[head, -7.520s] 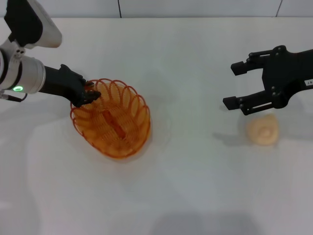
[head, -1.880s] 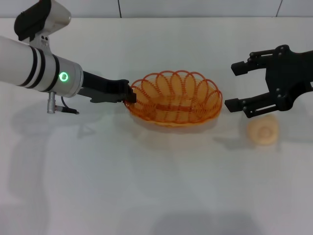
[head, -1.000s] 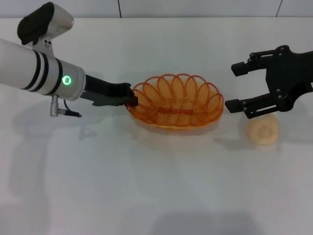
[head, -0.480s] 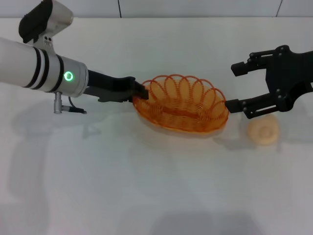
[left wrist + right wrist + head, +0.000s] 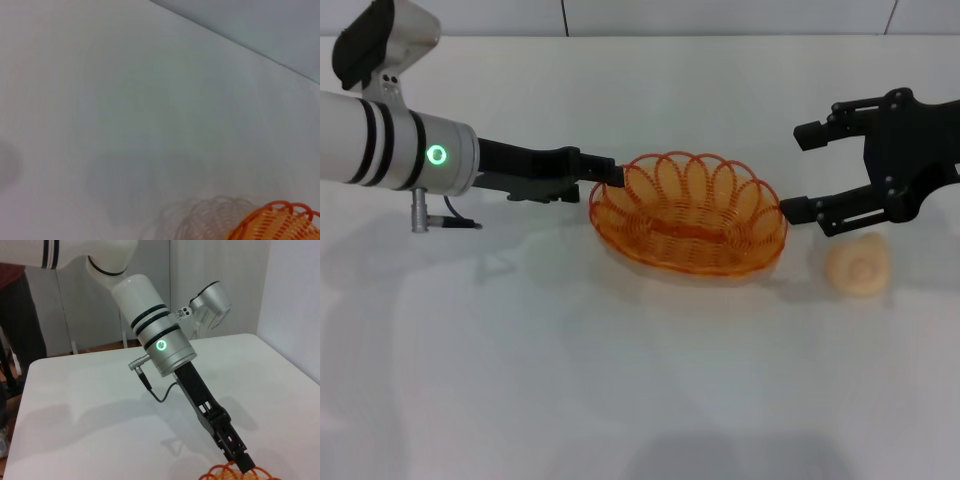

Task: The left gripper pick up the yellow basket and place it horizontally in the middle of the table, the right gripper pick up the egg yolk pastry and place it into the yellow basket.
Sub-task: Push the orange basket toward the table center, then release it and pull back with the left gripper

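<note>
Overhead, the plain white flat table (image 5: 650, 380) fills most of the head view, with a pale tiled wall along its far edge. An oval orange-yellow wire basket (image 5: 688, 213) sits upright near the table's middle, its long axis running left to right. A black two-fingered left gripper (image 5: 611, 174), on a white-silver arm with a green light, has its fingers opening at the basket's left rim. Right of the basket, a blocky black right gripper (image 5: 812, 170) hovers with fingers spread, just above a small round cream-beige egg yolk pastry (image 5: 858, 265).
</note>
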{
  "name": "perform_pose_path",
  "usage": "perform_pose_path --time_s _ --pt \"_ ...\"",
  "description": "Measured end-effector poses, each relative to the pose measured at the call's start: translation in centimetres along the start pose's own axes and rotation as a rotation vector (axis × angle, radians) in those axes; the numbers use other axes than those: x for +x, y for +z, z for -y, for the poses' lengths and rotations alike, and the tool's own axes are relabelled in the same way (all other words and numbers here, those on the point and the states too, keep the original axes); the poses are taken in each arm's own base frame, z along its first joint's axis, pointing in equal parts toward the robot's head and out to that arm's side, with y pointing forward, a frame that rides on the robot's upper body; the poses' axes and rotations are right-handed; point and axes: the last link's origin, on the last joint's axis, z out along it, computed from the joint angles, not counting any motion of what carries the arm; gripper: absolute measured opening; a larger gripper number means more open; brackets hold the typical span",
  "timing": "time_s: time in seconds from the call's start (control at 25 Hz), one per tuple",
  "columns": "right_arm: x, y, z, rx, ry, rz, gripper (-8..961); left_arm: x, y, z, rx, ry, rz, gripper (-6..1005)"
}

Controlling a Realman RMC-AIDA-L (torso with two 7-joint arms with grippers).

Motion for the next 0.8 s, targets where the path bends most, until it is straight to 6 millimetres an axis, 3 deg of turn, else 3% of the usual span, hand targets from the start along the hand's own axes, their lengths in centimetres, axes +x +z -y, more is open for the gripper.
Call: perform_pose_path --time_s 0.08,0.28,0.56,0.8 --pt "-0.1 0.0 0.0 0.001 -0.001 0.001 810 0.1 -0.3 0.1 0.002 0.003 -0.007 595" --pt "0.0 -0.1 0.2 0.012 0.006 0.007 809 1.0 -2.1 0.7 0.002 0.033 -0.08 826" --pt "0.5 -0.3 0.6 0.03 0.049 0.007 809 2.2 -6.6 2.4 -0.098 0.062 -0.333 884" --pt "1.2 -0.3 1.1 0.061 0.094 -0.039 809 2.9 -9.8 2.5 -0.188 0.194 -0.491 878"
